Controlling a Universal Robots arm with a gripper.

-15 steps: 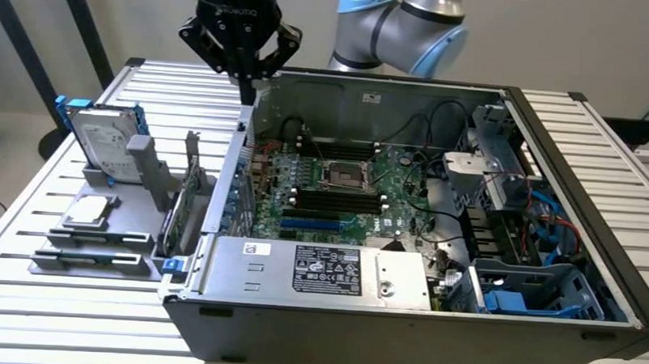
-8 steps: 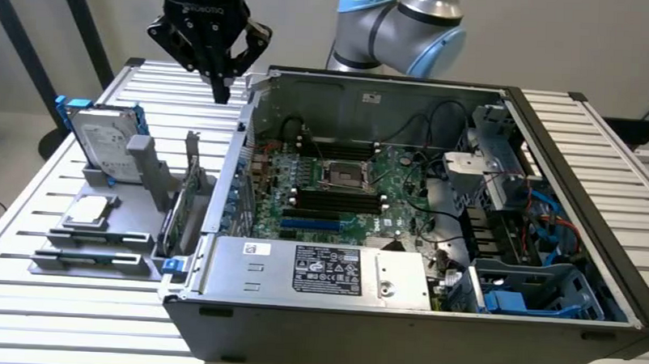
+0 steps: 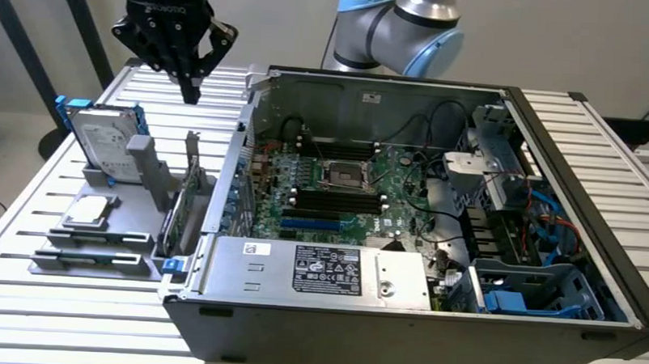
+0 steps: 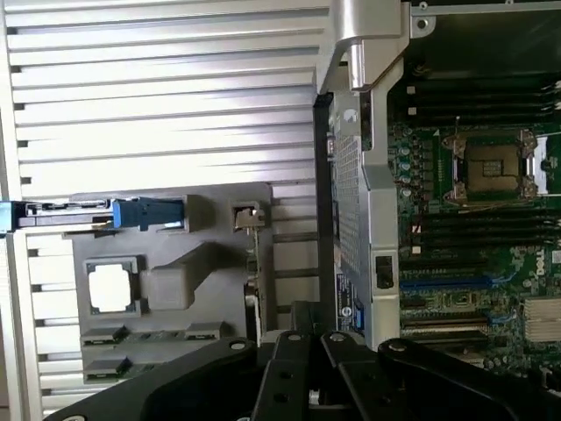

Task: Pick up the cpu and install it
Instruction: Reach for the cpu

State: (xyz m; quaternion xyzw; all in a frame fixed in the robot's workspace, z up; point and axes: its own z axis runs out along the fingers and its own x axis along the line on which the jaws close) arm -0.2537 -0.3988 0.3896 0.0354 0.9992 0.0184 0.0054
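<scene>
Tool (image 3: 188, 88) shut and empty over the bench (image 3: 39, 310), cpu (image 3: 87, 211) lying in its holder (image 3: 95, 251)

Slatted metal bench runs from edge to edge of the exterior view and carries everything else. An open computer case (image 3: 406, 334) lies on it across the middle and right of the frame, with its inside facing up. A blue-and-silver arm (image 3: 400, 27) rises behind the case at the top centre.

Inside the case, a silver power supply (image 3: 311, 270) with a black label sits along the near wall. Beyond it the green motherboard (image 3: 335, 211) lies flat.

The grey holder rests on the bench at the lower left of the frame, just beside the case. A hard drive (image 3: 102, 138) in a blue frame stands tilted at the holder's far end.

The black tool hangs at the upper left of the frame, above the bench and beyond the hard drive, well apart from the holder. Its fingers point down and are pressed together with nothing between them.

A square, metal-framed socket (image 3: 346, 175) sits near the middle of the motherboard.

The cpu lies flat in a square recess of the holder, silver top up, at the lower left of the frame. It is nearer the camera than the hard drive and well apart from both the tool and the socket. The wrist view shows the cpu (image 4: 111, 287) seated in that recess, just beside a grey block (image 4: 171, 285) of the holder.
</scene>
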